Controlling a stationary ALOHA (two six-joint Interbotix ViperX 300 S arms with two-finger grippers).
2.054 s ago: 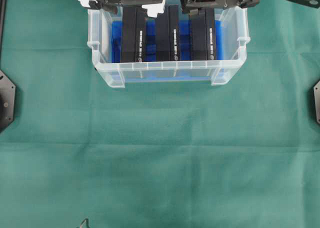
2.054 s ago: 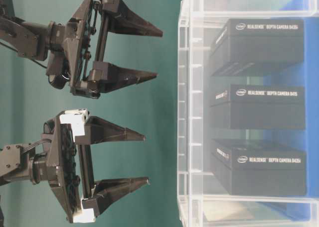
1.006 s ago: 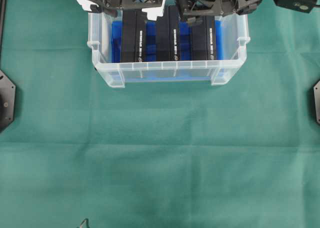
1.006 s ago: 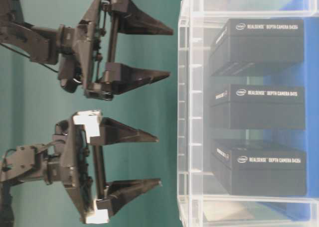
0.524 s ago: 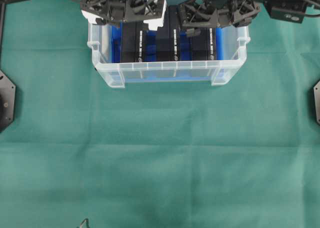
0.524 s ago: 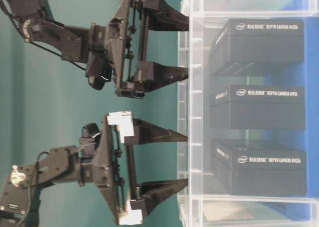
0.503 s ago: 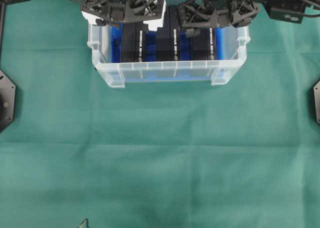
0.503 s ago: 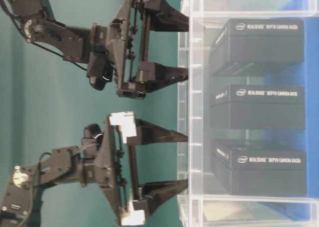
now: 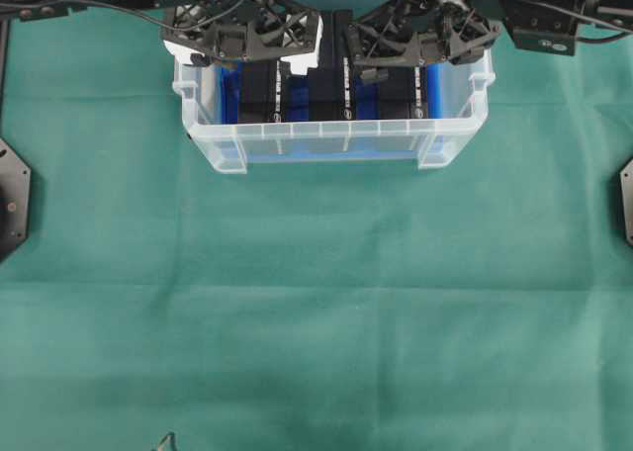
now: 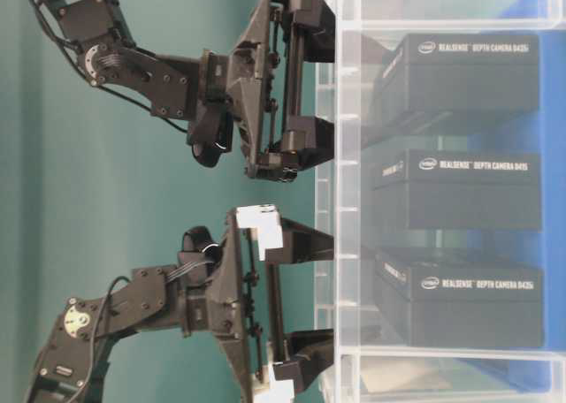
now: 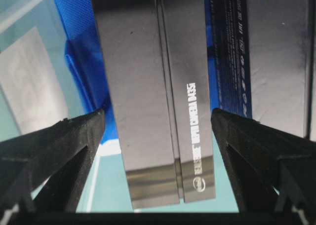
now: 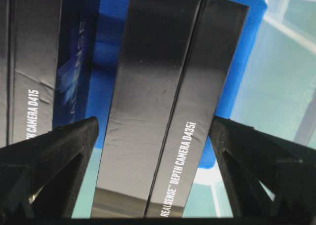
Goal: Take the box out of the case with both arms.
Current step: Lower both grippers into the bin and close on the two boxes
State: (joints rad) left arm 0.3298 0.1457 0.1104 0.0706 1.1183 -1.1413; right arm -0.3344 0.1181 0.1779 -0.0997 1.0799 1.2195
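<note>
we see left gripper [image 11: 157,124] spread wide astride the left box [image 11: 153,96], right gripper [image 12: 154,129] gaping astride the right box [image 12: 168,101], both inside the case [image 9: 326,130]

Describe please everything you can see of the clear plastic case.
The case is a rectangular bin of translucent plastic with a rimmed edge, resting on the green cloth. A blue sheet lines its bottom. Three black boxes stand on edge inside, side by side. Both open grippers reach in over the outer boxes; contact is not visible.

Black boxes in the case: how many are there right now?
3, standing on edge side by side in the case: left box under the left gripper, middle box, right box under the right gripper. None appears hidden.
</note>
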